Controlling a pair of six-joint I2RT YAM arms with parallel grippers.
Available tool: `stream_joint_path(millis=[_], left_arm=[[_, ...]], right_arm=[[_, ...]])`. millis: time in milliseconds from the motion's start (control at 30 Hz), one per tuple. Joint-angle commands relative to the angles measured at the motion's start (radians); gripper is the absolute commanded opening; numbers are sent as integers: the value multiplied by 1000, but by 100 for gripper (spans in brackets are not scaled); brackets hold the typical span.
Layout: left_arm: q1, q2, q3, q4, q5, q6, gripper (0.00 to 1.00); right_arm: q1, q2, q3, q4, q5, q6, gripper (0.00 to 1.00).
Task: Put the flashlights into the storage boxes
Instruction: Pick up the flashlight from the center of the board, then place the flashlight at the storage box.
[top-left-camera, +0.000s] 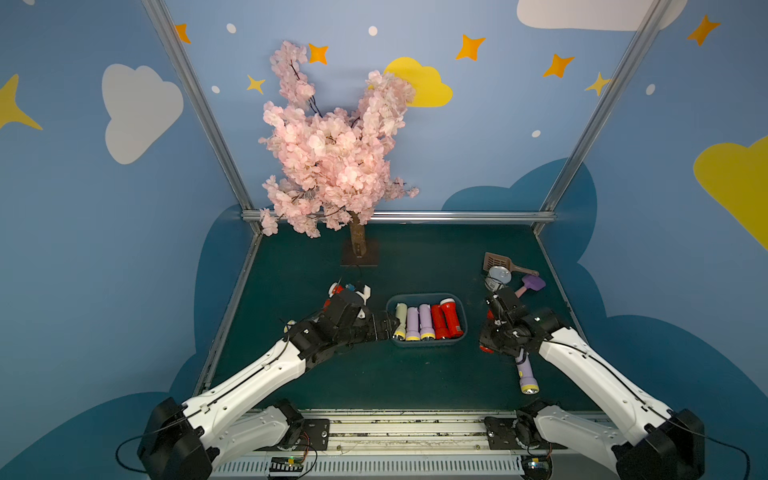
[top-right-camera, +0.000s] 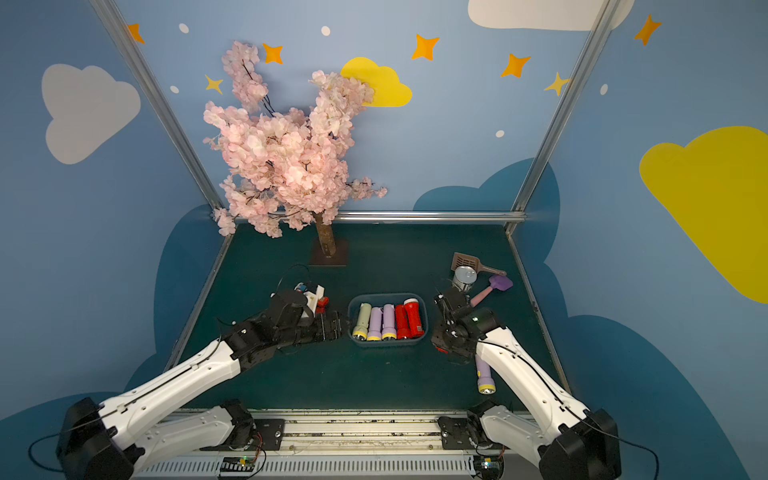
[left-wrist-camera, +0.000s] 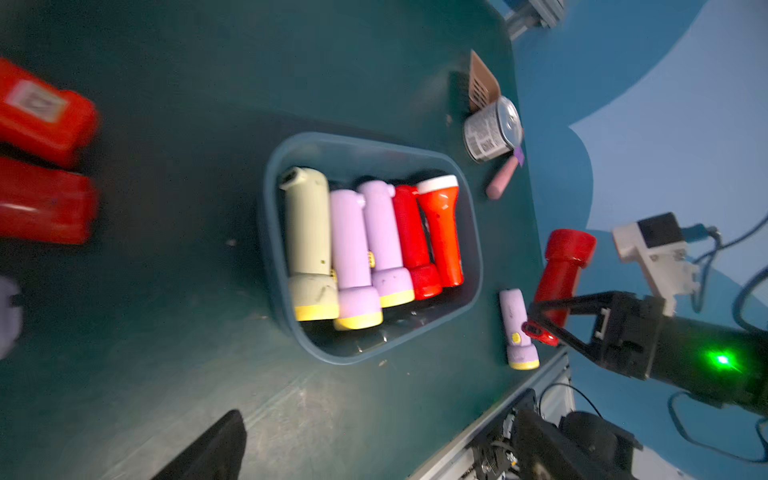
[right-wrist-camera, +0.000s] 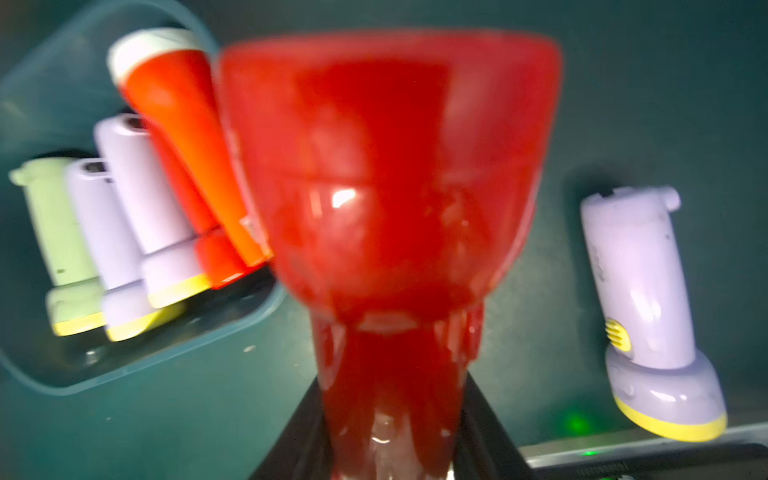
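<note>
Right wrist view is showing the right claw (right-wrist-camera: 390, 419) clenching a red torch (right-wrist-camera: 390, 187) by its handle, the flared head pointing away from the wrist and looming blurred. Both top views are placing that claw just beside the tub (top-left-camera: 428, 344), at its 3 o'clock. The tub is sitting in the middle of the mat (top-left-camera: 374, 382) and holding five torches side by side. Going from 9 to 3 o'clock, these are a green torch (top-left-camera: 400, 322), a lilac pair (top-left-camera: 412, 326) and a dark red torch (top-left-camera: 438, 322), all heading toward 6 o'clock, and an orange torch (top-left-camera: 452, 318) aiming its white head at 12 o'clock. A loose lilac torch (top-left-camera: 524, 370) is lying on the mat at the tub's 4 o'clock, head toward 6 o'clock, its tail passing under the right arm. The left claw (top-left-camera: 388, 327) is hanging released and empty at the tub's 9 o'clock, just beside the rim. Left wrist view is catching a red pair (left-wrist-camera: 41, 199) lying blurred near that arm. A can (top-left-camera: 496, 278), scoop (top-left-camera: 494, 261) and spatula (top-left-camera: 534, 283) are resting at the tub's 2 o'clock, and a tree (top-left-camera: 332, 158) is standing at 11 o'clock.
</note>
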Motion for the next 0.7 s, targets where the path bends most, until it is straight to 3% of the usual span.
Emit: stream_joint_path(millis=[0,333,667], left_arm=[[61,-66,-62,-59,-23,-41,99],[164,-233,-130,-207,-94,-84,99],[268,-324,-195,-243,-59,-122,99]], right_arm=[[49,72,81,5,26,-19,40],[204,407,334,77,9,-59,40],[320,684,544,110,-67,-83,38]])
